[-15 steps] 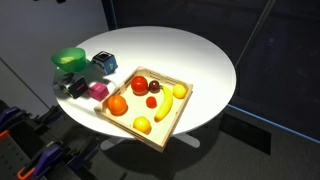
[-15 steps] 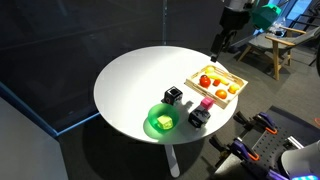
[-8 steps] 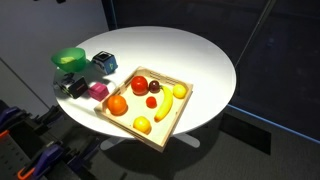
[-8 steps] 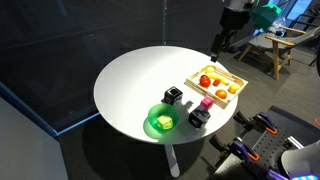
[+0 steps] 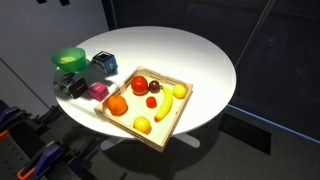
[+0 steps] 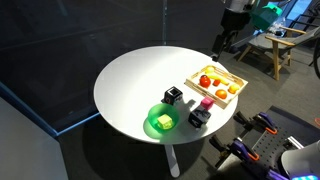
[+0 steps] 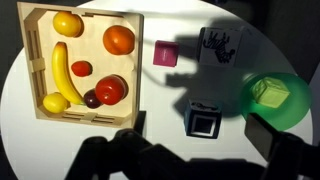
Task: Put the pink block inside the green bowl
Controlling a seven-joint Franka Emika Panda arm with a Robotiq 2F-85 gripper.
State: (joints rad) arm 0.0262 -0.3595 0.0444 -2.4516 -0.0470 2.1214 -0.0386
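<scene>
Well below the hand (image 6: 221, 44), the pink block (image 7: 166, 54) sits on the bench (image 6: 130, 80), just beside the wooden tray (image 7: 140, 50) of fruit. It lies apart from the green bowl (image 7: 275, 97), which is farther out past a dark block (image 7: 205, 120). The hand hangs high beyond the tray, spread wide and holding nothing. It shows plainly in an exterior view alone; the wrist view gives only dark shapes along its lower edge. Only the hand has moved slightly since a second ago.

Tray (image 7: 92, 40) left, block (image 7: 166, 53) just beside it, 2 more blocks (image 7: 219, 45) farther right, bowl (image 7: 275, 97) rightmost
</scene>
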